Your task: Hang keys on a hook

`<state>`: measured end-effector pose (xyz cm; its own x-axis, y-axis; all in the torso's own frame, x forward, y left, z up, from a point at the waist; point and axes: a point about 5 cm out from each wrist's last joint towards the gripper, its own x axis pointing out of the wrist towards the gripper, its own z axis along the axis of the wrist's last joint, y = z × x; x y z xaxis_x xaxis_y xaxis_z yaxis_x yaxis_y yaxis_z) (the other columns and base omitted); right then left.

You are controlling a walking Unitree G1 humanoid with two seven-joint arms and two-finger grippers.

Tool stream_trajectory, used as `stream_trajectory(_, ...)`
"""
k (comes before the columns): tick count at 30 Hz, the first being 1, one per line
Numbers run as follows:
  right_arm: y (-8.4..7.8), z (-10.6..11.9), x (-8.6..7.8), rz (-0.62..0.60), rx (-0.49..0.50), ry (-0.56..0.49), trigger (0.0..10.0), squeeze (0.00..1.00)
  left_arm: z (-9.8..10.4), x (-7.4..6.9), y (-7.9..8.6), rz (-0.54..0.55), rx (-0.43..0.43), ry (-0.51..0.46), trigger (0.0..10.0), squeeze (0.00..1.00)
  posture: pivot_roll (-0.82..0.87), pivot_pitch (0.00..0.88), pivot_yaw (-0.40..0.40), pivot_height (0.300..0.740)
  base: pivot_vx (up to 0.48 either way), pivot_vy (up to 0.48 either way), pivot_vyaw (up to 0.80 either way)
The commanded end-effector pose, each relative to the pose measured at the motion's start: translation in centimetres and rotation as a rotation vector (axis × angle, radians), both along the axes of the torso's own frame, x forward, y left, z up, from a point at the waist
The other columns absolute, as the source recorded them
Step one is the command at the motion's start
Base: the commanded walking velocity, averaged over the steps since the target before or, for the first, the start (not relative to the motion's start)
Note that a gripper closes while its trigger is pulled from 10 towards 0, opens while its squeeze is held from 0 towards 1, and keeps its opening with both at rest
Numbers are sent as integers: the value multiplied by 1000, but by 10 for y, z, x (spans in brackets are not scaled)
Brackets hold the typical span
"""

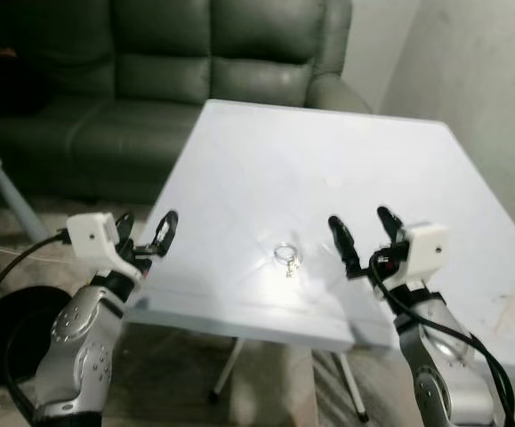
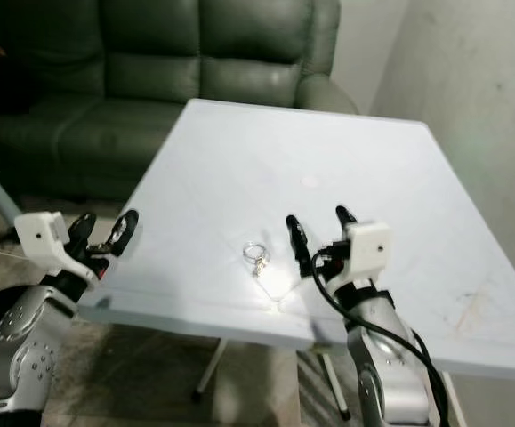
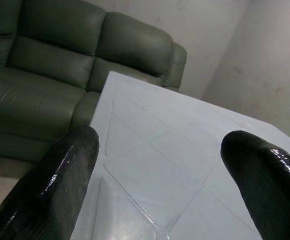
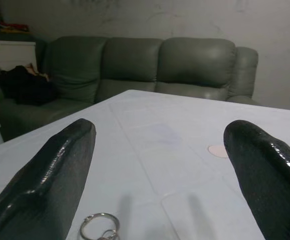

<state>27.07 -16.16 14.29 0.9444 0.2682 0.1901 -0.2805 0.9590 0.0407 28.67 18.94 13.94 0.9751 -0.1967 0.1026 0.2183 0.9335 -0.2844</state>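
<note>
Keys lying flat on table, not yet grasped; no hook identified.

The keys (image 1: 286,257) rest near the table (image 1: 346,169) front edge; right gripper (image 1: 364,233) at their 3 o'clock, fingers wide apart, empty. Left gripper (image 1: 145,233) at 9 o'clock, parted, empty. Advise: lower the right fingers to straddle the ring, pinch squarely.

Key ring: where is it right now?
The key ring lies flat on the white table near its front edge, between the grippers and nearer the open right gripper, just to that gripper's left.
</note>
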Motion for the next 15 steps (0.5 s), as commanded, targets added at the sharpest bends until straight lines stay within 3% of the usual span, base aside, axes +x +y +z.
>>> stream_trajectory(1,-7,0,-1,-19,-6,1,10000,0,1,0,-6,-17,0,-1,10000,0,-24,0,-43,740,0,480,0)
stream_trajectory(15,-8,1,-1,-12,-15,9,10000,0,2,1,-4,21,-14,-5,10000,0,-26,0,-50,740,0,18,0)
